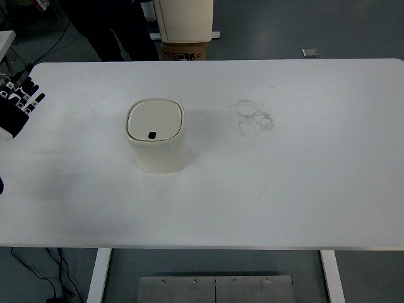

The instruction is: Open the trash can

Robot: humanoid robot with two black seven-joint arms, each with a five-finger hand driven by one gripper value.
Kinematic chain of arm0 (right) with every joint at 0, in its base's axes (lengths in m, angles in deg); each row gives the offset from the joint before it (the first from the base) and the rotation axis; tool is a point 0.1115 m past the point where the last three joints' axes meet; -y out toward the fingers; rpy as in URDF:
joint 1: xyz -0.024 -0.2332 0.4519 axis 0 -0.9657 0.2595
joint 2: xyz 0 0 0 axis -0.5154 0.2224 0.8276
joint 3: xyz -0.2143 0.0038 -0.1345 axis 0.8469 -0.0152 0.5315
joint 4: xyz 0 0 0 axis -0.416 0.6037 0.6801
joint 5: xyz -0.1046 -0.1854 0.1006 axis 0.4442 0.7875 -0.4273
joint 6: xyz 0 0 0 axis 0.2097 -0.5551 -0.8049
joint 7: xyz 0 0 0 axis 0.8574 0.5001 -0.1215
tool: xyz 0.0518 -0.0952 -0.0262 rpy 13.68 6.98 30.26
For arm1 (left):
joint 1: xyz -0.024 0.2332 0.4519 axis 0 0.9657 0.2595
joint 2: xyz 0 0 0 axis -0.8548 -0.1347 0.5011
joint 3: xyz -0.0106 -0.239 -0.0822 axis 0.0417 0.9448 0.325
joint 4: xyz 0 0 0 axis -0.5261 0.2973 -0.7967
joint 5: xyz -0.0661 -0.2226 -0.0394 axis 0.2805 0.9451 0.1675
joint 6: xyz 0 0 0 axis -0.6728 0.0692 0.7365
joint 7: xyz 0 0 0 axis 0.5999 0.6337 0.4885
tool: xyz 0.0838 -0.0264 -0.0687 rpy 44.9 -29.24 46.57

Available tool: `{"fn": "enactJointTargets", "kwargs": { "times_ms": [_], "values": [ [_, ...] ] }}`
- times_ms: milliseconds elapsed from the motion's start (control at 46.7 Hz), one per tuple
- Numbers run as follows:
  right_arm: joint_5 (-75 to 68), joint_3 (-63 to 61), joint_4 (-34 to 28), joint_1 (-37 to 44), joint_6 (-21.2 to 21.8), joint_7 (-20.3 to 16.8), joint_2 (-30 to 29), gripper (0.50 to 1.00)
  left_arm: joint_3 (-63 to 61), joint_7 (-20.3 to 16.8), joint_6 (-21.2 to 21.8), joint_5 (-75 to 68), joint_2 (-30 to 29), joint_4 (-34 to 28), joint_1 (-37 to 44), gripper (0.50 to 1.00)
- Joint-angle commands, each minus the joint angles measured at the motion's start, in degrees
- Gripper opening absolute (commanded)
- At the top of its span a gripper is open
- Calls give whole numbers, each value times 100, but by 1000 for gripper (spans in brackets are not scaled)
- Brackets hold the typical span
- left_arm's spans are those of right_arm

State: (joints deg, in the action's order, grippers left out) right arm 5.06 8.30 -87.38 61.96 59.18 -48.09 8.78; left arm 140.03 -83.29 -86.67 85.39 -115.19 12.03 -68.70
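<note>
Top view: one steep look down at a white tabletop with a floor beyond it.
Tabletop [303, 189]: white, fills most of the frame, its far edge near the top and its near edge near the bottom; white legs show below the near edge.
Floor [353, 28]: grey-blue, seen past the far edge and under the near edge.
Person [110, 28]: dark-clothed legs stand at the far side, upper left; nothing above them is in frame.
Box [186, 50]: brown cardboard, on the floor just past the far edge, with a cream object standing on it.
Plate [216, 289]: grey metal, at the bottom centre below the near edge.
Can [158, 151]: cream, squarish with rounded corners, upright on the tabletop left of centre, well apart from the left hand.
Lid [155, 120]: cream, lies flat and closed on the can.
Button [152, 134]: small, dark, at the lid's near edge.
Left hand [16, 107]: black with white markings, at the left edge over the tabletop's far left corner; fingers [30, 95] extended and loosely spread, holding nothing.
Rings [254, 117]: faint circular marks on the tabletop, right of the can.
Cables [47, 271]: dark, on the floor at lower left.
</note>
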Motion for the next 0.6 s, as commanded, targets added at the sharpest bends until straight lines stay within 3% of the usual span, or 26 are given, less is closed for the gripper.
{"fn": "enactJointTargets", "kwargs": {
  "times_ms": [0, 579],
  "values": [
    [6, 0, 8, 0, 0, 0, 0, 991, 0, -1, 35, -9, 0, 0, 0, 1000],
    [6, 0, -1, 0, 0, 0, 0, 991, 8, -1, 71, 18, 0, -9, -9, 1000]
  ]
}}
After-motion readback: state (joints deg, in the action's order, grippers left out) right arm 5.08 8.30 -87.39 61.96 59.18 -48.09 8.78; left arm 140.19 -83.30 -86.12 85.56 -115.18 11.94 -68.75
